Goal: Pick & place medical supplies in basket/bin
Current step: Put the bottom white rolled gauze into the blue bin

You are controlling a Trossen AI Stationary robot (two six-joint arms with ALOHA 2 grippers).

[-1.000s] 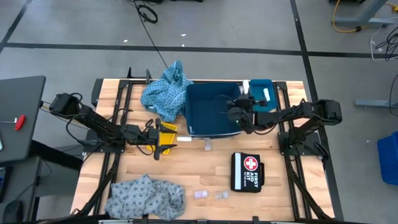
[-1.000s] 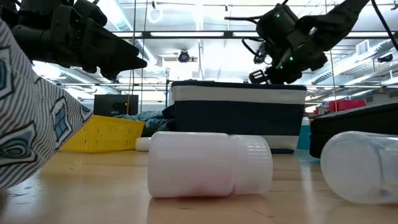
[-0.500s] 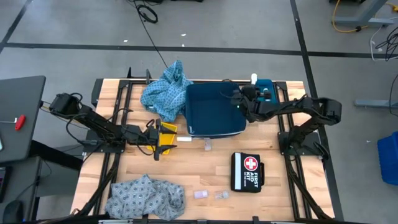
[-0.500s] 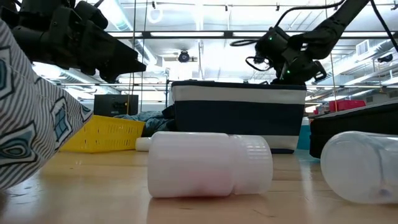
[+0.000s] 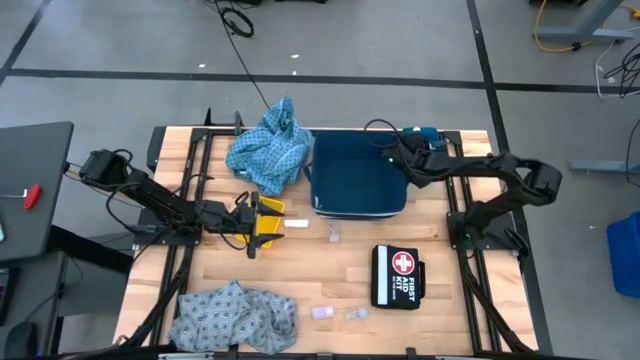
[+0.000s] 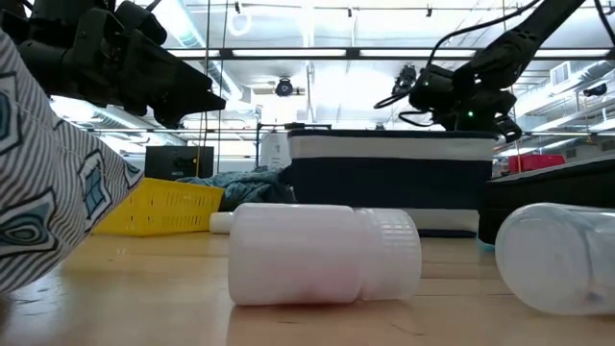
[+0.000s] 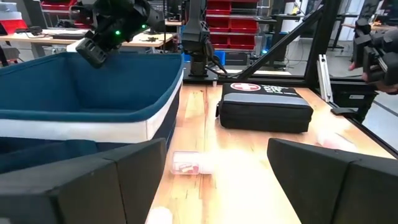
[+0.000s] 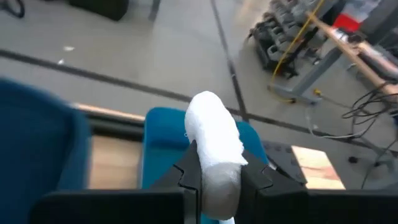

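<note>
On the table [image 5: 330, 262], largest first: the navy bin [image 5: 358, 178] sits at the far middle, one blue cloth [image 5: 268, 150] bunched touching its left side, the other [image 5: 236, 315] at the near-left corner. The right gripper [image 8: 214, 178], over the teal tray [image 8: 165, 140] beside the bin, clamps a white roll [image 8: 214, 149] (upright between its fingers). The left gripper [image 7: 214, 163] hangs spread wide by the yellow basket [image 5: 268, 220].

From overhead we are looking straight down on the table [image 5: 320, 270], while low and level we are facing the room, and the left wrist camera is looking closely across the blue bin [image 5: 355, 180] and the right one at the white roll.
</note>
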